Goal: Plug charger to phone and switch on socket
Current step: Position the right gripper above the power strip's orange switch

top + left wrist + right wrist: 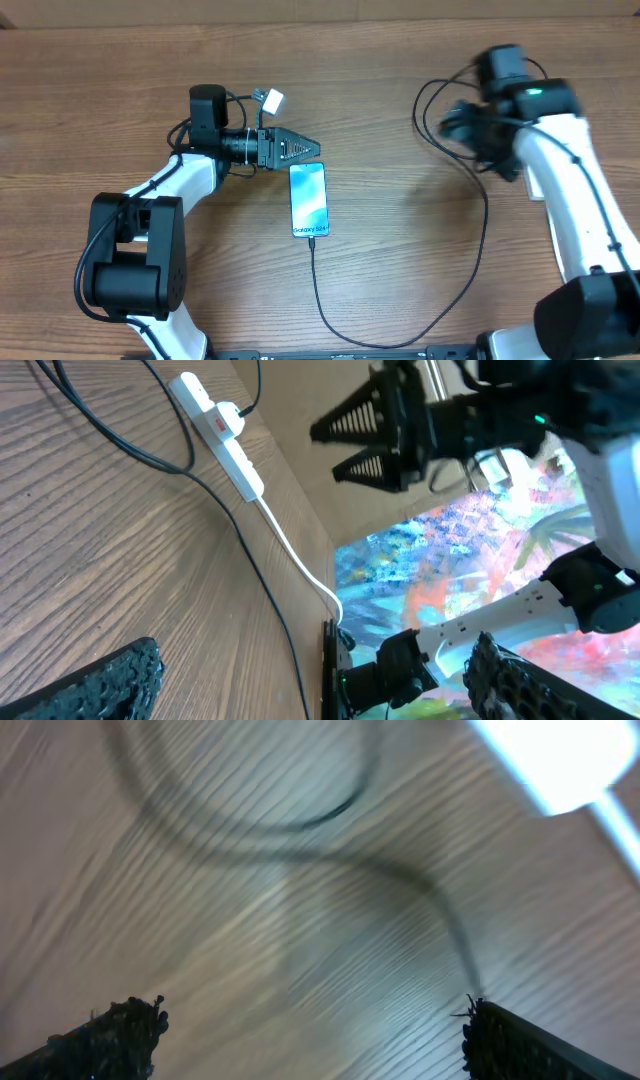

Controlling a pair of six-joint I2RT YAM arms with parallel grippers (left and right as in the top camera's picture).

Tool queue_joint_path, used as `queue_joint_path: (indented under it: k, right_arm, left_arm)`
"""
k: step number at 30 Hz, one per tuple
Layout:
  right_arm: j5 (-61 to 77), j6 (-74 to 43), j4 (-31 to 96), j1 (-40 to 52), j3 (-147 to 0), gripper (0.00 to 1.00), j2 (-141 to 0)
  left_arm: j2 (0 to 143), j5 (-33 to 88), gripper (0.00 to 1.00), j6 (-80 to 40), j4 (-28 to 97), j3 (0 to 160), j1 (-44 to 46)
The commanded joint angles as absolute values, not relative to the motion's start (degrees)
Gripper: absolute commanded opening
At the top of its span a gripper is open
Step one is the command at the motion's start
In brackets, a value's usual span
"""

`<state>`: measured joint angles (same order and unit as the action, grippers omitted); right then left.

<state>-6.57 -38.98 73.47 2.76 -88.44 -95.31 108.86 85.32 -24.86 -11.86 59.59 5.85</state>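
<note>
Elbow bent, left fingers [300,146] point toward 3 o'clock, spread apart, just 12 o'clock of the phone [308,198]; right fingers [125,1035], also apart, hang at 2 o'clock above the charger [486,220] cable.

Bare wooden table [400,230] lies open on both sides of the phone [309,200]. The left gripper [316,148], jaws apart, crowds the phone's top edge. The charger [313,262] cable leaves the bottom edge, loops along the near table edge and climbs on the right, fencing that side below the right arm [570,180].
</note>
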Motion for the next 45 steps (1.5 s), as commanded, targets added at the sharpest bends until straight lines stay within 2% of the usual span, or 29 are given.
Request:
queue_joint_path:
  k: [1,6,21,45]
  right_arm:
    - [-7.66,-39.05,72.95,-3.46,-89.10,1.00,-95.94]
    - [-7.64,-38.96,69.17,-9.23,-89.10,1.00,-96.25]
    - [-7.88,-41.17,71.88,-22.33,-88.29,1.00,-104.51]
    - [-8.34,-42.06,61.21,-24.25,-87.37,1.00,-117.38]
  left_arm:
    - [108.31,86.37,1.00,-23.53,-12.05,60.23,5.67]
    - [108.31,86.37,1.00,-23.53,-12.05,60.23,5.67]
    - [108.31,86.37,1.00,-23.53,-12.05,60.23,5.67]
    - [108.31,86.37,1.00,-23.53,-12.05,60.23,5.67]
